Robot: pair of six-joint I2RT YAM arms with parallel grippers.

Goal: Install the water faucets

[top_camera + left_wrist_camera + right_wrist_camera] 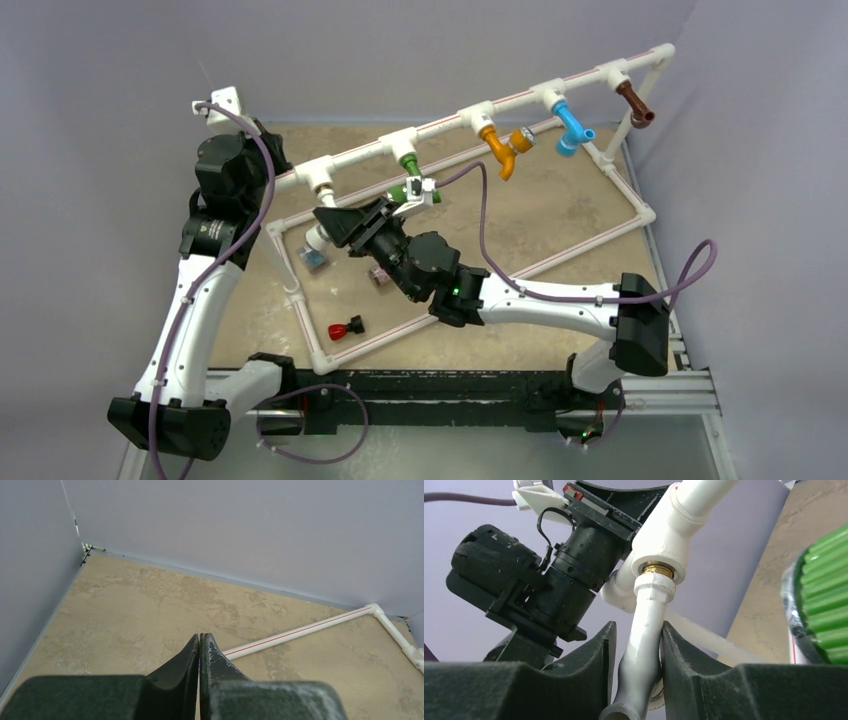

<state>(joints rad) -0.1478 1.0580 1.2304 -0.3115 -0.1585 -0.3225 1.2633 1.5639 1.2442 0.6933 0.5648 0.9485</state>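
The white faucet hangs from the pipe frame's leftmost fitting, between the right gripper's narrowly parted jaws. Whether they pinch it, I can't tell. The left gripper is closed and empty above the surface.

the white faucet is smooth, faintly glossy plastic; the thread at its top is shiny brass-coloured metal. the pipe frame is glossy white plastic. the green knob is ribbed plastic. the fingers of the right gripper are matt black and grainy; the left gripper is black too, scuffed pale. the table looks matt, like mottled stone.
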